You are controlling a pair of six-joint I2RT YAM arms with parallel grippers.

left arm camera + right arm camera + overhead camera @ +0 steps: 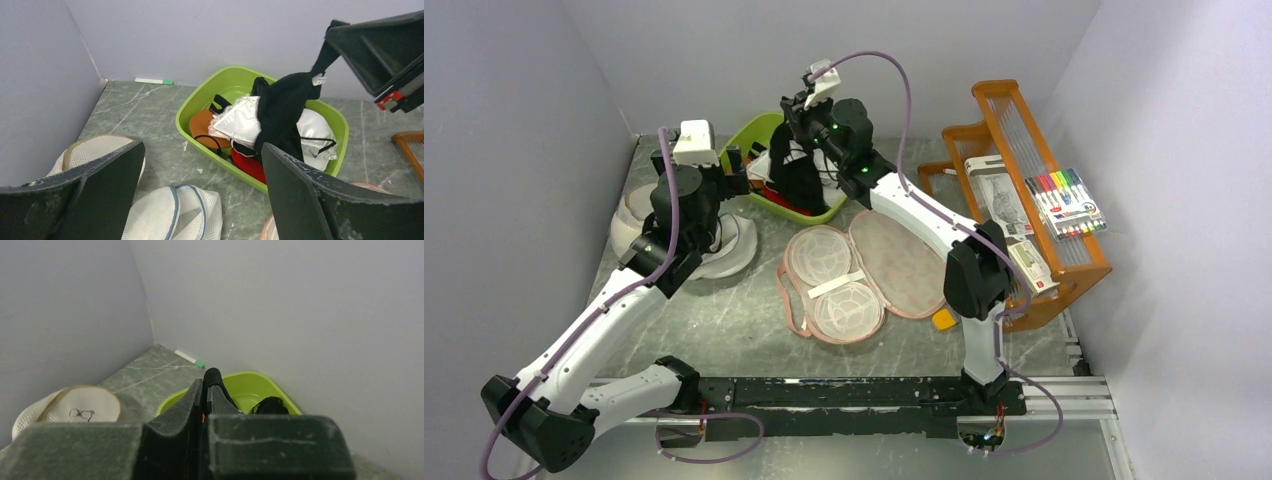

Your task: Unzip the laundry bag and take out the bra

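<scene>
Dangling black bra pinched by one thin end in the right gripper, jaws pressed together, right over a green basin holding a white bra plus orange and red bits. Laundry bag lying unzipped and spread flat mid-table. Left gripper spread wide near the basin, holding nothing. White mesh bags off left, orange rack with markers off right.

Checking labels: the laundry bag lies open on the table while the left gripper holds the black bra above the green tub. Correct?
No: the right gripper holds the bra, as the left wrist view shows; the left gripper is open and empty. The rest stands.
</scene>
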